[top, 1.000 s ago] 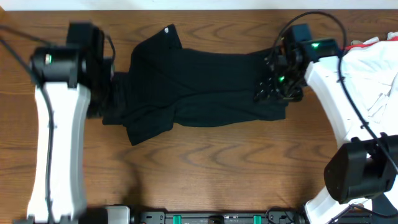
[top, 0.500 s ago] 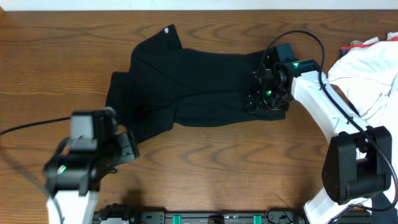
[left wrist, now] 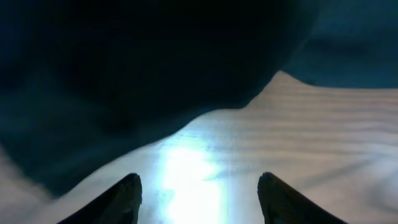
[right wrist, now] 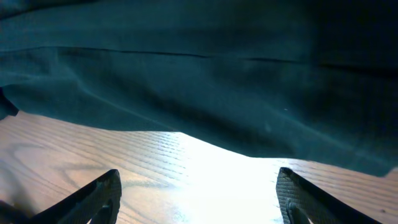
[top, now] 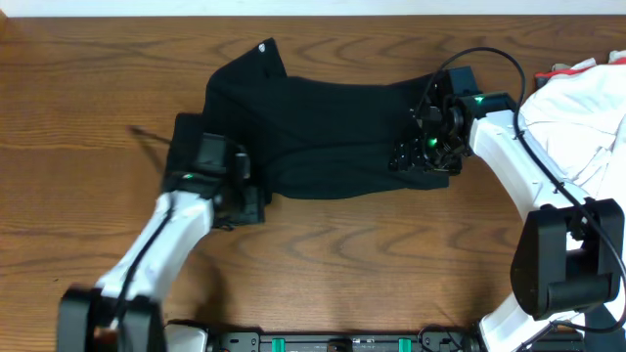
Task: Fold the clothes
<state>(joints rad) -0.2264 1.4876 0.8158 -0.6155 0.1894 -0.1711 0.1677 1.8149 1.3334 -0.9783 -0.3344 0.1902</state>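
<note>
The clothes are one black shirt [top: 323, 137], spread crumpled over the middle of the wooden table, with a small white mark [top: 266, 46] at its far corner. My left gripper [top: 245, 196] sits at the shirt's front left corner. In the left wrist view it [left wrist: 199, 199] is open over bare wood, with dark fabric [left wrist: 137, 68] just ahead. My right gripper [top: 411, 159] is at the shirt's right front edge. It [right wrist: 199, 199] is also open, with nothing between its fingers [right wrist: 102, 199] and the shirt's edge [right wrist: 249, 118] lying just beyond them.
A heap of white cloth [top: 577, 108] lies at the right edge of the table, beside the right arm. Bare wooden tabletop [top: 342, 264] stretches in front of the shirt.
My left arm has swung from the table's left side round the front to the shirt's front left corner, and its jaws have opened. My right gripper has barely shifted.
</note>
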